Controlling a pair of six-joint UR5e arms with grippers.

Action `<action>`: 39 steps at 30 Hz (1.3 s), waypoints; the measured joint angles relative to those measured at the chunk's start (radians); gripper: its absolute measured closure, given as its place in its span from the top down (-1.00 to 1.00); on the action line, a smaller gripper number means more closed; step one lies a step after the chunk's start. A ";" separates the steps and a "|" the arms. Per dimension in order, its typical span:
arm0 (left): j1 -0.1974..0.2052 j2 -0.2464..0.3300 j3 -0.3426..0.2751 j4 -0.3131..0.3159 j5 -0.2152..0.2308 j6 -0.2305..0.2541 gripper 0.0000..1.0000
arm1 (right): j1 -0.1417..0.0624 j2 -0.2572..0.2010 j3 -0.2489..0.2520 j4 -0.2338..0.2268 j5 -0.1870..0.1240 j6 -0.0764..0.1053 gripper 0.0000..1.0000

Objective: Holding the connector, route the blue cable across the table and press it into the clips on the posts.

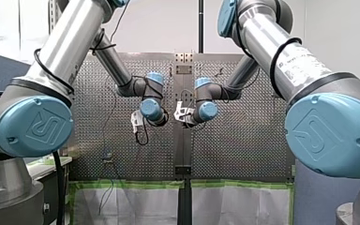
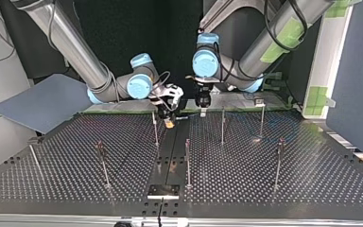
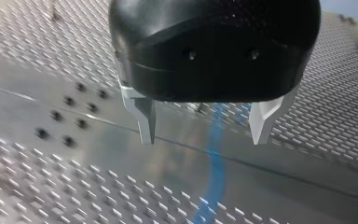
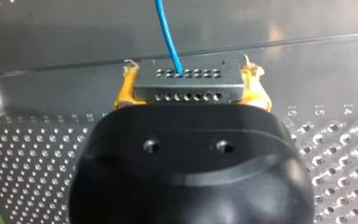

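Starting with the front view, both arms reach toward the middle of the perforated table (image 1: 243, 140). My left gripper (image 1: 137, 123) and my right gripper (image 1: 182, 115) hang near each other, one on each side of the table's smooth centre strip (image 1: 183, 145). Their fingers are too small here to read.

In the top view, the two grippers sit close to the table's far edge, near its middle. My right gripper (image 2: 169, 118) points down just above the surface, with its yellow pads (image 2: 170, 124) showing at the tip. It is beside one of the thin posts (image 2: 155, 128). My left gripper (image 2: 202, 108) hangs just beside it, and the two do not touch. More posts stand spread across the table. Only a short blue stretch of the cable can be made out from here.

In the left wrist view, my left gripper (image 3: 204, 125) is spread wide over the centre strip, and its metal fingers (image 3: 145, 119) hold nothing. The blue cable (image 3: 216, 154) shows blurred on the table beneath the gap between them, untouched.

In the right wrist view, my right gripper (image 4: 189, 79) is clamped on the grey metal connector (image 4: 189, 87), with a yellow pad pressed against each of its two ends. The blue cable leaves the connector's upper row of holes and runs ahead of the gripper across the smooth strip.
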 joint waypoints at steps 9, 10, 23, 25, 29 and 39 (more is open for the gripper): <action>0.009 -0.066 0.001 -0.029 -0.030 -0.004 0.97 | -0.007 0.000 0.000 0.000 -0.002 -0.001 -1.00; 0.010 -0.068 0.001 -0.024 -0.025 -0.004 0.97 | -0.006 0.000 0.000 0.000 -0.002 -0.001 -1.00; 0.009 -0.072 0.002 0.090 -0.025 -0.014 0.97 | -0.002 0.000 0.001 0.002 -0.006 -0.001 -1.00; 0.012 -0.072 0.002 0.109 -0.039 -0.018 0.97 | -0.003 0.000 0.000 0.001 -0.006 0.000 -1.00; 0.020 -0.073 0.011 0.156 -0.060 -0.024 0.97 | -0.007 0.000 0.000 0.001 -0.008 0.001 -1.00; 0.031 -0.073 0.047 0.189 -0.041 -0.025 0.97 | -0.010 0.000 0.000 -0.002 -0.012 0.004 -1.00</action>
